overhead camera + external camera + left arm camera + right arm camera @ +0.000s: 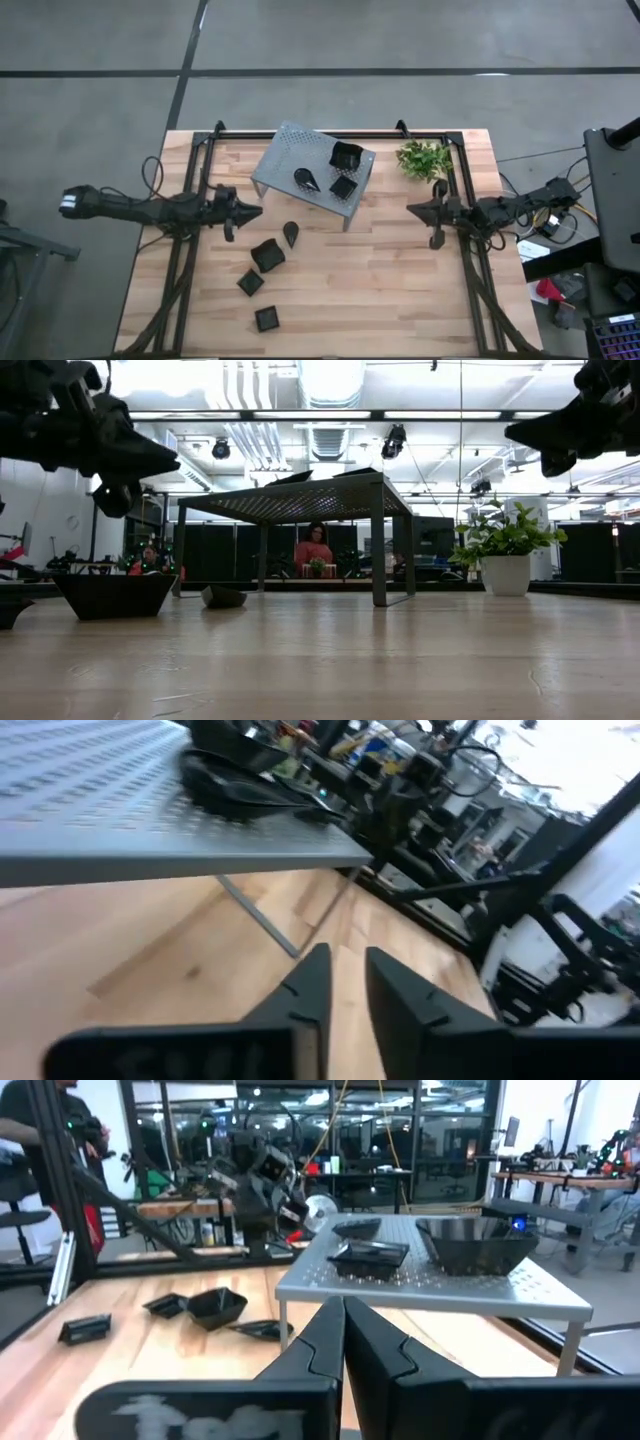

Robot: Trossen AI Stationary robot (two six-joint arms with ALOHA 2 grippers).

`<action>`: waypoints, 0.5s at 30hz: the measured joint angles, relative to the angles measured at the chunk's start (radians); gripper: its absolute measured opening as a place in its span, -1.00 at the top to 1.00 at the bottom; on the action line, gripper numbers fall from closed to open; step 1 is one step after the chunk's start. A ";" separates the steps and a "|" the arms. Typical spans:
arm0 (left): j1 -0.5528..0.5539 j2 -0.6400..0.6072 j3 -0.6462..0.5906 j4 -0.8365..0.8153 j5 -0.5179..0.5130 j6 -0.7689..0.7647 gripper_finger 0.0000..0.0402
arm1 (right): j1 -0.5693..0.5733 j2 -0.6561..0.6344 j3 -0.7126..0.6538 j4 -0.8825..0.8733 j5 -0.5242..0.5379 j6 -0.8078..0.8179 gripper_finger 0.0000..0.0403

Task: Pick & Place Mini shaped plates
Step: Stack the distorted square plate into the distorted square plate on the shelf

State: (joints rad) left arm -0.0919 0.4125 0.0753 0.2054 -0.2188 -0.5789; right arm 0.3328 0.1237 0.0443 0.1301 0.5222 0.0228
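Three small black plates sit on the grey perforated shelf (313, 178): a square one (346, 155), a teardrop (307, 179) and a smaller square (343, 186). Several more lie on the wooden table in front of it: a teardrop (291, 233) and squares (267, 254), (250, 283), (266, 319). My left gripper (255, 211) hovers left of the shelf's near corner, above the table, its fingers (318, 975) a narrow gap apart and holding nothing. My right gripper (414, 209) hovers right of the shelf, shut and empty (341, 1312).
A small green plant in a white pot (424, 160) stands at the table's far right, close behind my right arm. Black frame rails (190, 260) run along the table's left and right sides. Bare wood (380, 290) lies toward the near right. A person sits far behind the table (316, 546).
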 joint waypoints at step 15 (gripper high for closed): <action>-0.313 0.516 0.466 -0.634 -0.213 -0.262 0.37 | 0.000 0.036 -0.008 -0.002 0.000 0.002 0.96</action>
State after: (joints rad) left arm -0.4047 0.9281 0.5414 -0.4290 -0.4322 -0.8410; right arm 0.3328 0.1596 0.0360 0.1285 0.5220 0.0248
